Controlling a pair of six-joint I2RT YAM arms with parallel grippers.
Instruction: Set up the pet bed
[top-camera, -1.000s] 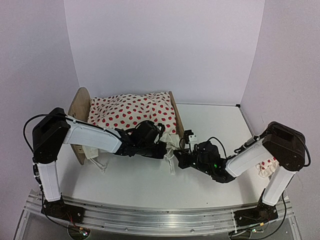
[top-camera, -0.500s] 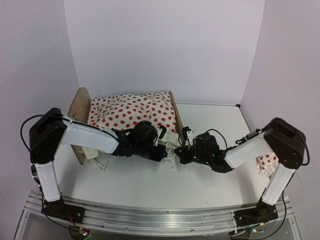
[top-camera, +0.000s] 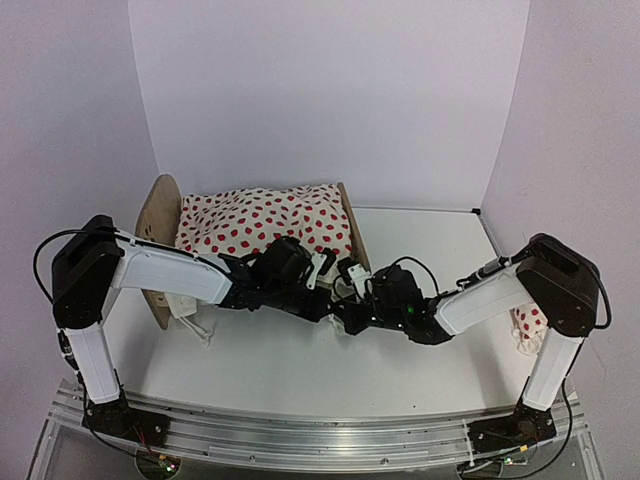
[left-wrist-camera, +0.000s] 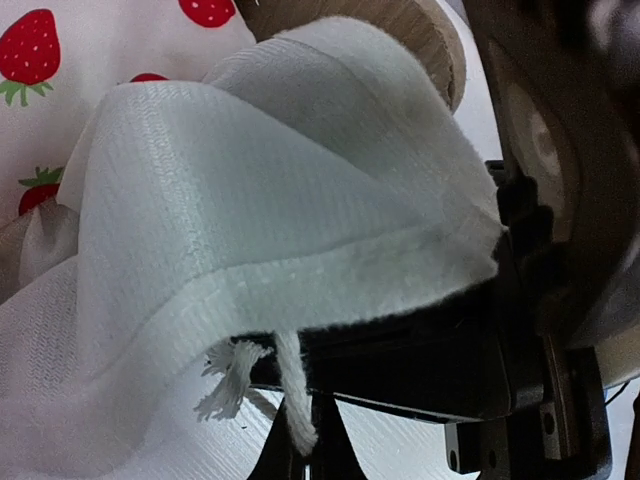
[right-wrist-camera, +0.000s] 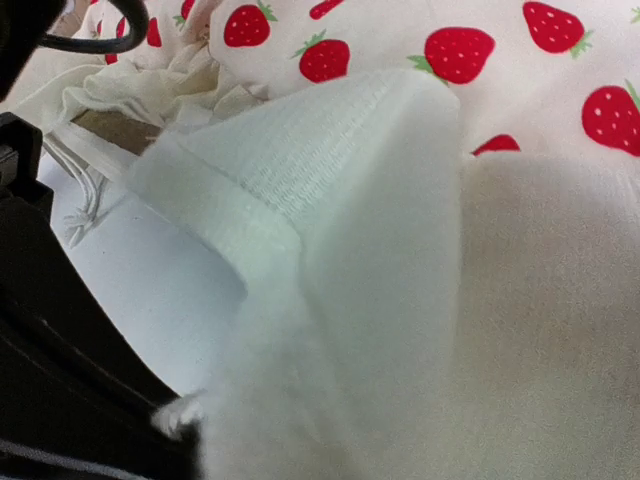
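Since a second ago my right gripper (top-camera: 350, 284) has slid left across the table (top-camera: 430, 250), and now it sits just beside my left gripper (top-camera: 322, 268) at the near foot corner of the pet bed (top-camera: 160, 215). The left one has barely budged.

Both sets of jaws are clenched on the white tie cords of the strawberry duvet (top-camera: 265, 220). The wrist views are basically wall-to-wall white fabric bunched up at my fingers, with the print just behind it.

The bed sits at the back-left of the table, just beyond both grippers. Its long axis runs left to right in the top view, with the tall headboard (top-camera: 158, 205) at the far left and the low footboard (top-camera: 352, 225) right by my jaws. My left arm runs along the near side rail, so it's the closer one for anything toward the head end, I reckon. The right only covers the foot.

A spare pillow (top-camera: 530, 325) lies well apart by my right arm.
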